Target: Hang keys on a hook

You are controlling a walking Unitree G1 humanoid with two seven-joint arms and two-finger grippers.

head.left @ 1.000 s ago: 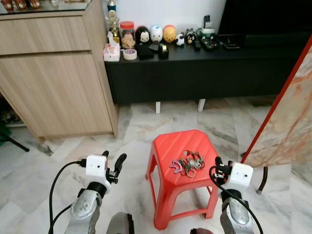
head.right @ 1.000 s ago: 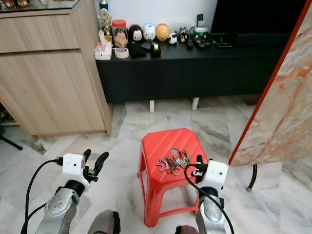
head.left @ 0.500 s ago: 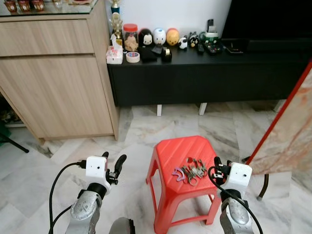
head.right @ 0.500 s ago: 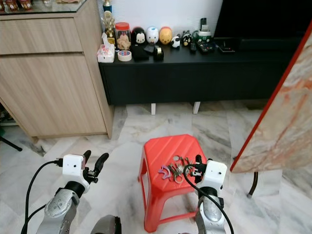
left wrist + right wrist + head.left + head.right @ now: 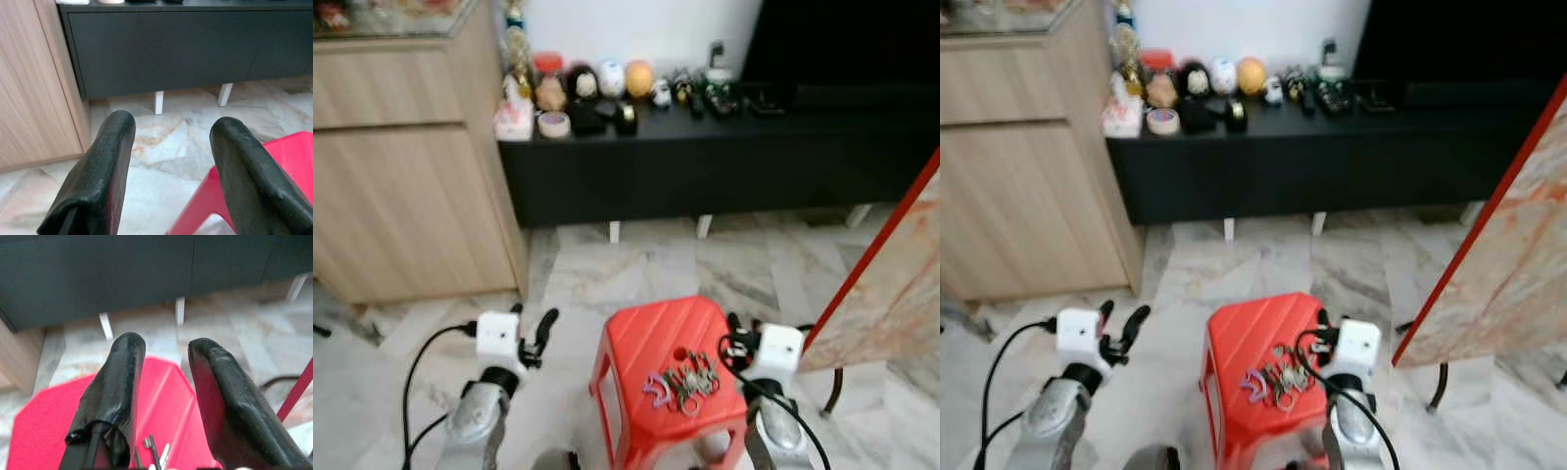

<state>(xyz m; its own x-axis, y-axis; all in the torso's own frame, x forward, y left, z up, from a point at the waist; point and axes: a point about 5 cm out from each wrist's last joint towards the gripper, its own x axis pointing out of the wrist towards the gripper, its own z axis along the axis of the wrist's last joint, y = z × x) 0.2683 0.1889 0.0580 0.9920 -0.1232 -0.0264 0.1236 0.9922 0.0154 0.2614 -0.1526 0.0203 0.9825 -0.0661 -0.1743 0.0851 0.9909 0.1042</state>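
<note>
Red stool carries the keys near its front edge. Right gripper hovers just to the right of them, jaws open and empty; left gripper open, off to the side. Best to lower the right one squarely over the bunch, then close.

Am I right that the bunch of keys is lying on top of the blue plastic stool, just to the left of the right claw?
Not quite: the stool is red, not blue, as the left eye view shows. The keys do lie on top of it, just to the left of the right claw.
</note>
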